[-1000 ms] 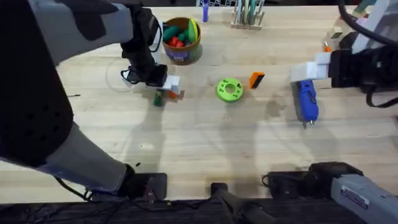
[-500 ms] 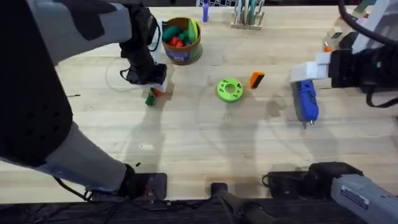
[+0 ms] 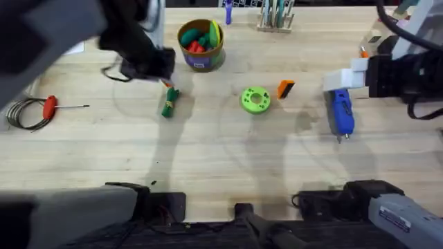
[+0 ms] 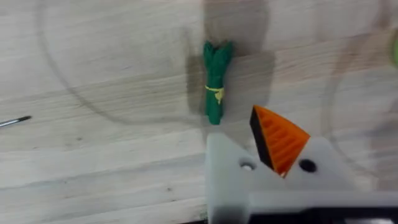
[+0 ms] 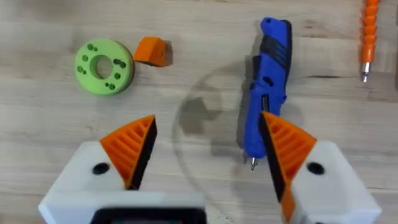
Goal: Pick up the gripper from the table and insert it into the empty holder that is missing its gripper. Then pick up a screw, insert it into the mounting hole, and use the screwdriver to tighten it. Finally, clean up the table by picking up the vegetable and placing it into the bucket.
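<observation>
Light wooden table (image 3: 221, 166) ran across the whole overhead frame.

Left arm's gripper (image 3: 149, 63) sat dark and blurred at upper left of the overhead view, just left of the bucket. In the left wrist view its white mount block (image 4: 273, 186) carried one orange ribbed wedge finger (image 4: 278, 140); whether it stood apart or together could not be told.

Small dark green toy vegetable (image 3: 169, 102) with leafy tuft lay flat on the bare wood, just below and right of that gripper, not touching it. In the left wrist view it lay (image 4: 215, 81) near the orange finger, a yellow band round its middle.

Round orange-brown bucket (image 3: 201, 45) with purple label stood at top centre, red, green and yellow toys inside.

Green round disc (image 3: 255, 99) lay near centre; loose small orange wedge-shaped gripper finger (image 3: 285, 88) with black end lay just to its right, apart from it.

Chunky blue electric screwdriver (image 3: 341, 113) lay flat at right, tip toward the bottom of the frame.

Right arm's gripper (image 5: 208, 152) hovered with its two orange ribbed pads (image 5: 132, 146) spread wide, nothing between them; the screwdriver lay under the right-hand pad.

Thin red-handled screwdriver (image 3: 52, 106) beside a coil of wire at far left.
</observation>
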{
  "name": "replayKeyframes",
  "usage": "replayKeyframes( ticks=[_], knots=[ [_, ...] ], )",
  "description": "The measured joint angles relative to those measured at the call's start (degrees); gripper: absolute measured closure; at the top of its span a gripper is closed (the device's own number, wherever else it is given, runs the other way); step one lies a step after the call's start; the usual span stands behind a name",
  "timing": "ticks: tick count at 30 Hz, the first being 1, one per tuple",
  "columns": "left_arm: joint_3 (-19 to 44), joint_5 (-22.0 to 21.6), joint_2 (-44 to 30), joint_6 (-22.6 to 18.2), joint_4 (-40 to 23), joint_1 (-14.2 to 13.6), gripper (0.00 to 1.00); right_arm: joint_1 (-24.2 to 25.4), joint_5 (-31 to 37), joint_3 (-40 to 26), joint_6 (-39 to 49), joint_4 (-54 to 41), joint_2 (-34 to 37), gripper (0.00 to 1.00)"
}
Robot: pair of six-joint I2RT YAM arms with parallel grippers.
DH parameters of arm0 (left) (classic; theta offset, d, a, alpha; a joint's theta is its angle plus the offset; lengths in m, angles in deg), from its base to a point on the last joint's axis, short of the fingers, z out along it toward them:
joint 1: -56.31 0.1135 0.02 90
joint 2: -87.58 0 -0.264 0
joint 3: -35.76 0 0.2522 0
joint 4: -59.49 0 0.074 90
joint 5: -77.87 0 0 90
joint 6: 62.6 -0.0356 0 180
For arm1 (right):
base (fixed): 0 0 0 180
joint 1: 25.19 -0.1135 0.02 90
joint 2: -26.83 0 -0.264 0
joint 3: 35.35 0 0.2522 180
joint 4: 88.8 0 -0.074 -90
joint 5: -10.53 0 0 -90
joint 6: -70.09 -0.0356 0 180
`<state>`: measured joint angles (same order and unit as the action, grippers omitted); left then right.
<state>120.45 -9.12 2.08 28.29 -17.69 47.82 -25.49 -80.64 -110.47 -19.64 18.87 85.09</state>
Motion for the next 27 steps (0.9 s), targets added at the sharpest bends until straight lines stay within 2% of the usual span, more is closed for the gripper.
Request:
replayKeyframes(
  ticks=[5, 10, 16, 21, 22, 24, 26, 27],
  knots=[
    [3.3, -0.1, 9.6, 0.0, -3.4, 0.0, 0.991, 0.0, 0.0, 0.0, 0.0, 0.0, 0.0, 0.011],
    [4.1, -0.2, 16.2, 0.0, -4.4, 0.0, 0.991, 0.0, 0.0, 0.0, 0.0, 0.0, 0.0, 0.010],
    [4.1, -0.2, 20.7, 0.0, -4.6, 0.0, 0.991, 0.0, 0.0, 0.0, 0.0, 0.0, 0.0, 0.010],
    [4.1, -0.2, 21.7, 0.0, -4.6, 0.0, 0.991, 0.0, 0.0, 0.0, 0.0, 0.0, 0.0, 0.010],
    [4.1, -0.3, 21.7, -0.2, -4.6, 0.0, 0.963, 0.0, 0.0, 0.0, 0.0, 0.0, 0.0, 0.010],
    [4.1, -0.4, 21.7, -0.2, -4.6, 0.0, 0.688, 0.0, 0.0, 0.0, 0.0, 0.0, 0.0, 0.010],
    [4.1, -0.4, 21.7, -0.3, -4.6, 0.0, 0.347, 0.0, 0.0, 0.0, 0.0, 0.0, 0.0, 0.010],
    [4.1, -0.5, 21.7, -0.3, -4.6, 0.0, 0.209, 0.0, 0.0, 0.0, 0.0, 0.0, 0.0, 0.010]
  ],
)
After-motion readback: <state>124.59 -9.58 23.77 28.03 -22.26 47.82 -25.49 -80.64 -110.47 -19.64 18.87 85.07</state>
